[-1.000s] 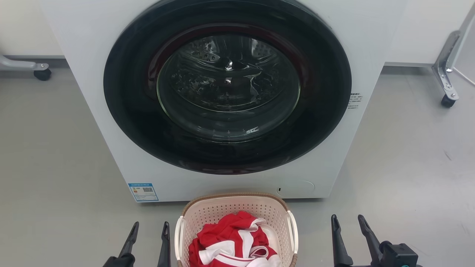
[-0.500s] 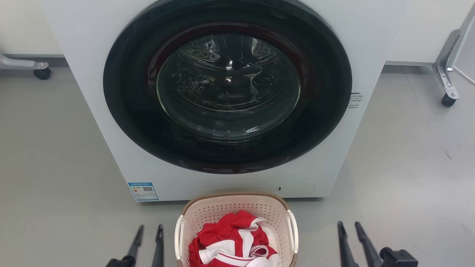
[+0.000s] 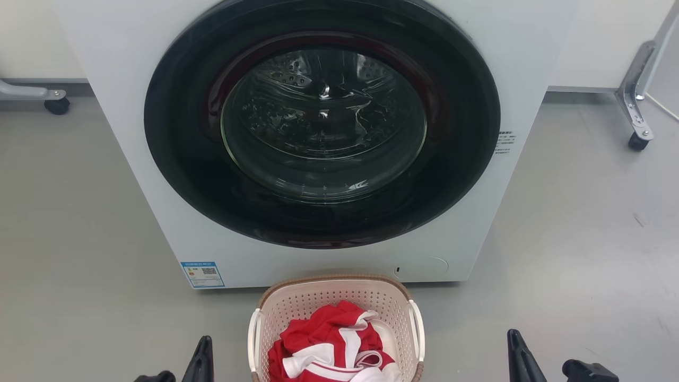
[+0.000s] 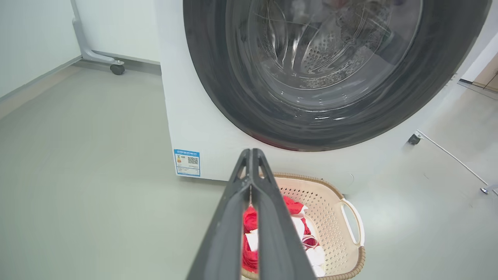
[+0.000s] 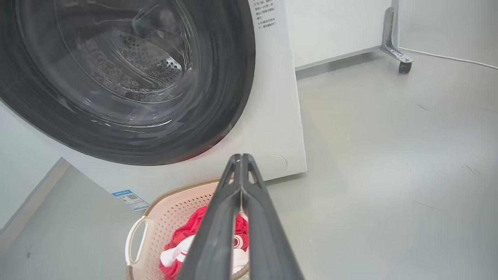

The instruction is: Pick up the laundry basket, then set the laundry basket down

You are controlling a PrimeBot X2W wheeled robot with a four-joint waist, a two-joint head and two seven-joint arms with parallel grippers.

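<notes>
The laundry basket (image 3: 318,305) is cream-white and perforated, with a brown woven rim and white side handles. It stands on the grey floor just before the washing machine and holds red and white clothes (image 3: 329,345). To its left my left gripper (image 3: 206,340) is shut and clear of the handle. My right gripper (image 3: 513,335) is shut further off on the other side. In the left wrist view the shut left gripper (image 4: 252,153) overlaps the basket (image 4: 330,202). The right wrist view has the shut right gripper (image 5: 241,157) above the basket (image 5: 171,217).
A white front-loading washing machine (image 3: 132,79) with a large dark round door (image 3: 323,132), closed, rises right behind the basket. Metal legs on castors stand at the far left (image 3: 55,105) and far right (image 3: 635,140). Open grey floor lies on both sides.
Both grippers closed from open to shut and drew back toward the bottom edge of the head view. The basket has stayed where it was; the camera shifted slightly.
</notes>
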